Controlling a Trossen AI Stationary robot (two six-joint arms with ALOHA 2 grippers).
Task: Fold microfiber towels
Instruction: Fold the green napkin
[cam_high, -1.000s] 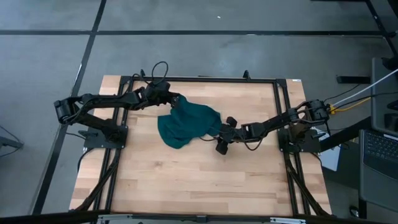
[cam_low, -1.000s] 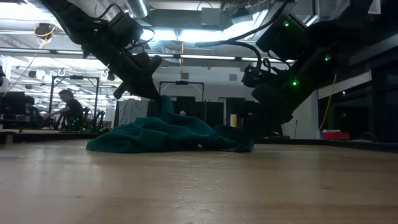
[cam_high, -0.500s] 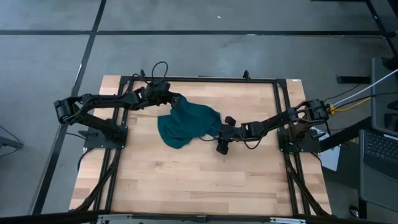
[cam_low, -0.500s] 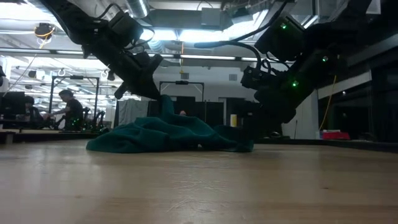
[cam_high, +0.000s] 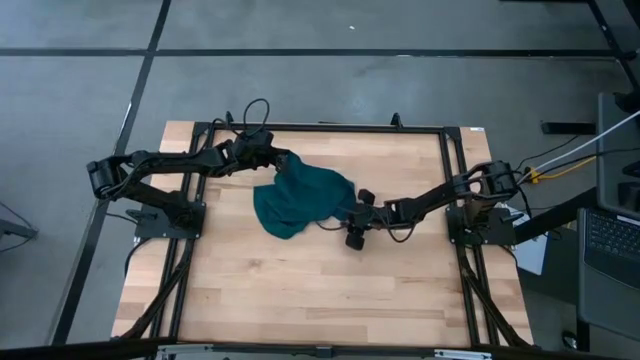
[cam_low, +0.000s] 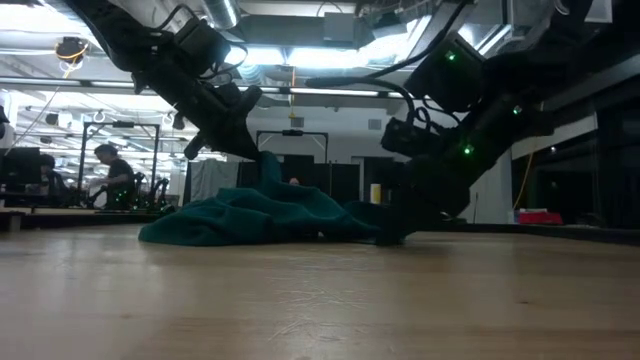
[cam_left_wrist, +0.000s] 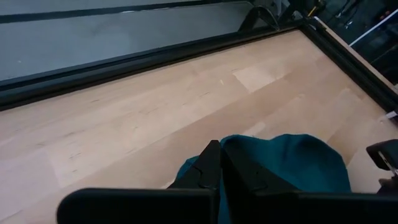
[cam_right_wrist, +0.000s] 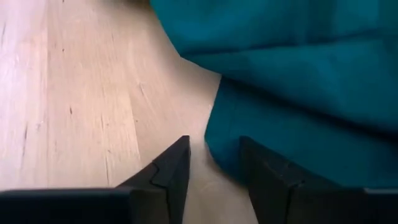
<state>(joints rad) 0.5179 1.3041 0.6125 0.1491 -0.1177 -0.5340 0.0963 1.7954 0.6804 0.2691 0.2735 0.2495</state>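
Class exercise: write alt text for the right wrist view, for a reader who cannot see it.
The right end effector sits open just above the wooden table, its two dark fingers straddling the edge of a crumpled teal towel that fills the upper right of the view.

I count: one towel (cam_high: 300, 199), two claws — left claw (cam_high: 281, 163), right claw (cam_high: 352, 214); one counter (cam_high: 320, 290); one person (cam_low: 108, 170) behind.

The worktop (cam_high: 300, 290) lies bare across its whole near half, open to either arm. Mid-table, the bunched teal towel (cam_high: 300, 203) blocks the way, with the left pincer (cam_high: 283, 163) clamped on its far edge and the right pincer (cam_high: 354, 215), fingers parted, low against its right edge.
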